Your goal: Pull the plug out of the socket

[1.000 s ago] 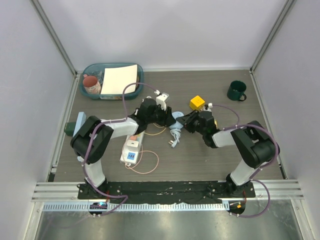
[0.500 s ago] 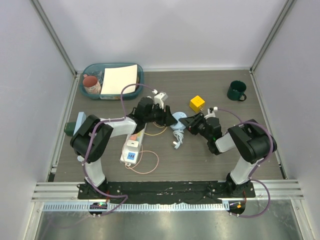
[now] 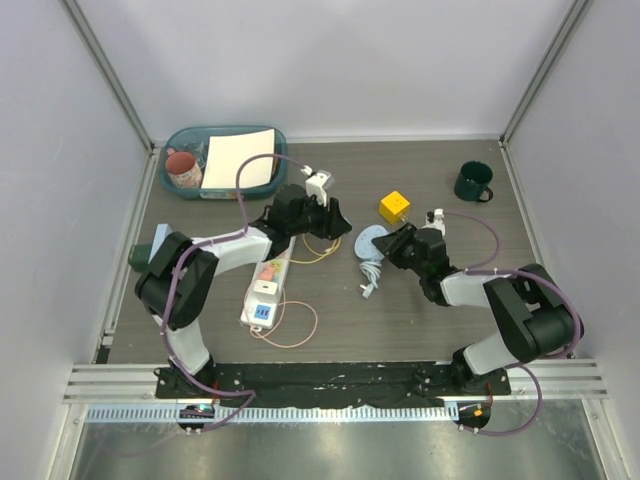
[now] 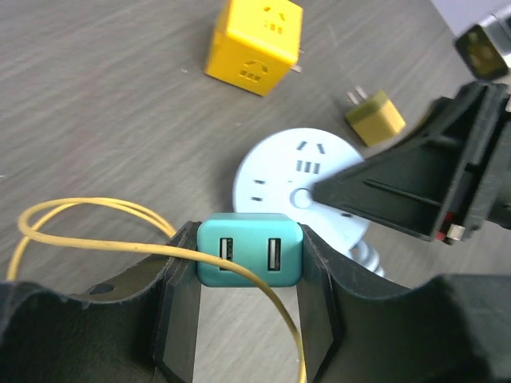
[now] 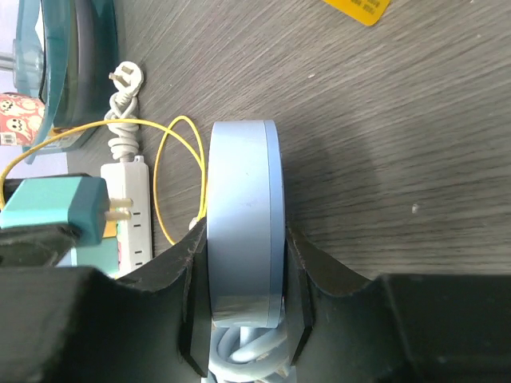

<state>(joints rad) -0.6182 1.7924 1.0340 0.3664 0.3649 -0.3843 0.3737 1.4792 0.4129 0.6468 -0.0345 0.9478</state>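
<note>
The long white power strip (image 3: 272, 272) with pastel faces lies left of centre; its far end shows in the right wrist view (image 5: 128, 215). The small white square plug (image 3: 264, 291) sits in its near end, away from both grippers. My left gripper (image 3: 335, 222) (image 4: 249, 263) is shut on a teal two-port USB charger (image 4: 249, 231) with a yellow cable (image 4: 80, 219), held beyond the strip's far end. My right gripper (image 3: 388, 245) (image 5: 243, 235) is shut on the rim of a round light-blue corded socket disc (image 5: 239, 183), held on edge.
A yellow cube (image 3: 394, 207) sits just beyond the right gripper. A green mug (image 3: 472, 182) stands at the far right. A teal basin (image 3: 225, 160) with a white sheet and a cup is at the back left. A short light-blue strip (image 3: 160, 245) lies at the left edge.
My right gripper has drawn the round disc and its coiled cord to the right. My left gripper has moved slightly farther away with the teal charger. The white plug has not moved.
</note>
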